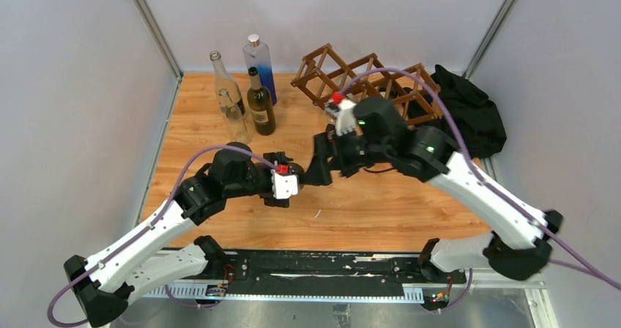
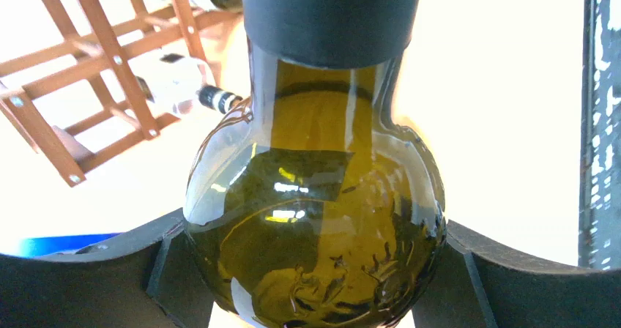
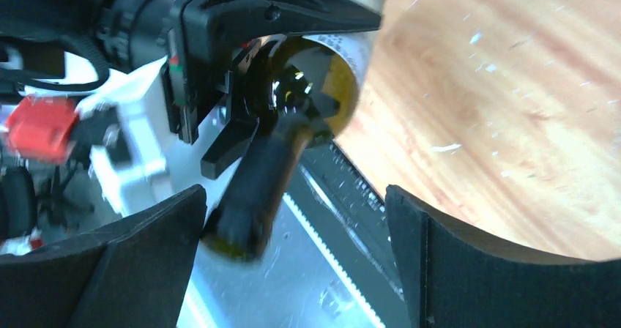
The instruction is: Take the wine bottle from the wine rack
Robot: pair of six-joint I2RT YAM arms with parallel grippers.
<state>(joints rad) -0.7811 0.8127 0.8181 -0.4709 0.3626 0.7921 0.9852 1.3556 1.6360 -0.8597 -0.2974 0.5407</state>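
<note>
The wine bottle point(image 2: 315, 218) is olive-green glass with a black foil neck point(image 2: 329, 17). My left gripper point(image 2: 313, 269) is shut on its shoulder, one finger on each side, and holds it above the table. In the top view the left gripper point(image 1: 296, 181) is at mid-table, facing my right gripper point(image 1: 321, 168). The right gripper point(image 3: 294, 211) is open. The bottle's neck tip point(image 3: 245, 211) lies between its fingers, close to the left finger point(image 3: 146, 247). The brown lattice wine rack point(image 1: 366, 79) stands at the back, apart from the bottle, and also shows in the left wrist view point(image 2: 95, 72).
Standing at the back left are a clear bottle point(image 1: 223, 86), a dark wine bottle point(image 1: 261, 105) and a clear bottle with blue liquid point(image 1: 260, 64). A black cloth heap point(image 1: 472, 112) lies at the back right. The metal rail point(image 1: 307, 273) runs along the near edge.
</note>
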